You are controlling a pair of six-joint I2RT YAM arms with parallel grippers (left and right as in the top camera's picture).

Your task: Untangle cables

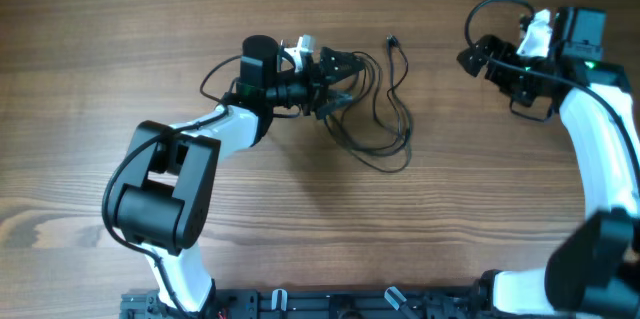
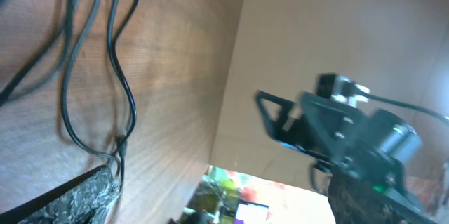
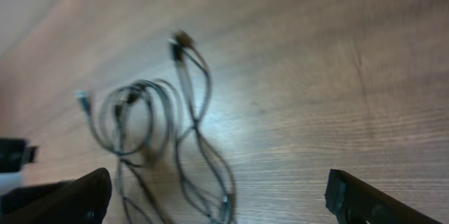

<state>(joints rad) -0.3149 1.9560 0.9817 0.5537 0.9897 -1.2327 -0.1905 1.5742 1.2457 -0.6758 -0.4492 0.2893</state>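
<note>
cables: tangle ctr frame, long axis top-to-bottom, just right of left gripper (spread, nearer); right gripper upper right, spread, well apart.

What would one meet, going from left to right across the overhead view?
Bulky black elbow housing of the left arm → left gripper, jaws open → loose loops of the thin black cables on the wooden table → right gripper, jaws open.

The wooden table carries loose black cables (their loops overlapping).
</note>
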